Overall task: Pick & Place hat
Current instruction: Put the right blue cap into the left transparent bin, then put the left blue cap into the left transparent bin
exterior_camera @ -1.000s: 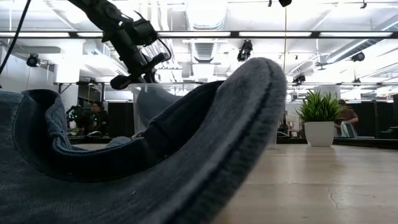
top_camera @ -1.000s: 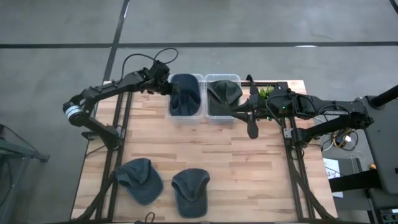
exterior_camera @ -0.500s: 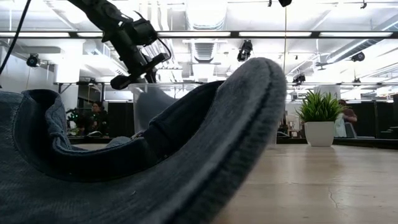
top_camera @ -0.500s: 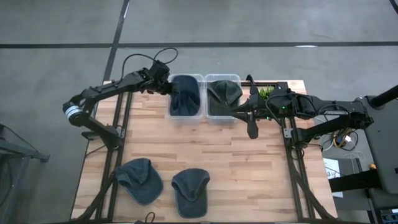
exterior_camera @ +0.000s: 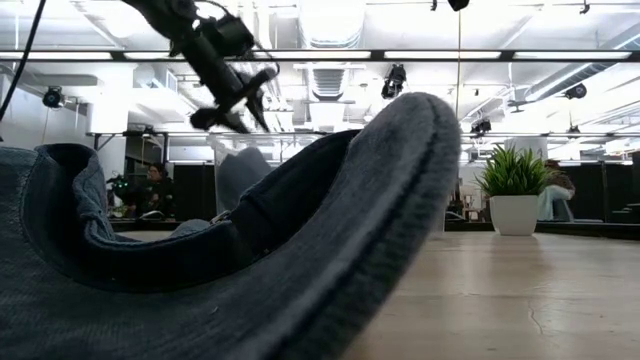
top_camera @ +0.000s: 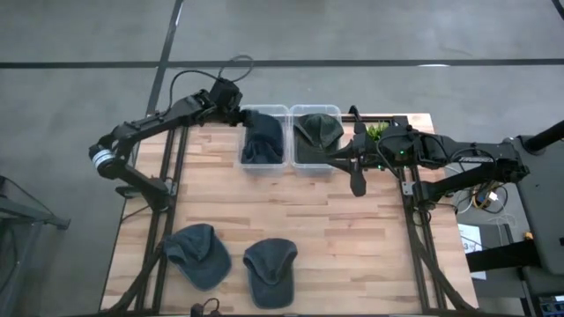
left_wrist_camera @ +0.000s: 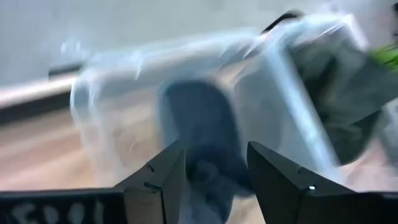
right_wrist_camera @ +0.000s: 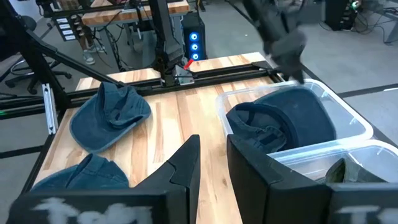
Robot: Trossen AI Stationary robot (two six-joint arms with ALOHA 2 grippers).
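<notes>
The left gripper (top_camera: pixel 236 113) hangs above the far left edge of a clear plastic bin (top_camera: pixel 277 164), its two dark fingers (left_wrist_camera: pixel 163 175) spread apart with nothing between them. Directly below and just ahead of those fingers, a dark blue hat (top_camera: pixel 262 138) lies crumpled inside that bin, free of the gripper; in the left wrist view the same hat (left_wrist_camera: pixel 202 127) shows as a blurred dark shape past the fingertips. Beside this bin, on the side away from the left gripper, a second clear bin (top_camera: pixel 308 165) touches it and holds a dark green hat (top_camera: pixel 319 129). The right gripper (top_camera: pixel 333 158) waits near the front right corner of that second bin, its fingers (right_wrist_camera: pixel 186 163) set a narrow gap apart and holding nothing. Beyond the right arm, a small green plant (top_camera: pixel 377 131) sits at the table's far edge. Well away from both grippers, toward the near edge of the wooden table (top_camera: pixel 352 238), two more blue hats lie loose: one to the left (top_camera: pixel 199 254) and one just beside it (top_camera: pixel 270 269). In the low view, the brim of one of these hats (exterior_camera: pixel 330 250) fills most of the foreground, with the left gripper (exterior_camera: pixel 235 95) high behind it
</notes>
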